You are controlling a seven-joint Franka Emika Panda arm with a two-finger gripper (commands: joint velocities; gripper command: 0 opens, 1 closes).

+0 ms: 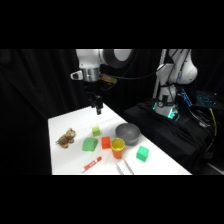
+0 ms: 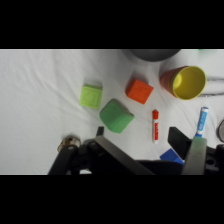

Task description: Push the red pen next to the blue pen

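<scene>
gripper (image 1: 98,109) hangs high above the table's (image 1: 65,155) far end, pointing straight down, holding nothing; fingers apart. red pen (image 2: 155,125) and blue pen (image 2: 202,121) lie well apart.

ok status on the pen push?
Gripper high over the table's far end, touching nothing. Red pen lies free, apart from the blue pen. Bare table between them; orange cup stands close by.

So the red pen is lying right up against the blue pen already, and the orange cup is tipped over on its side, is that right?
Not quite. The orange cup is upright, and the red pen lies apart from the blue pen, with bare table between them, as the wrist view shows.
</scene>
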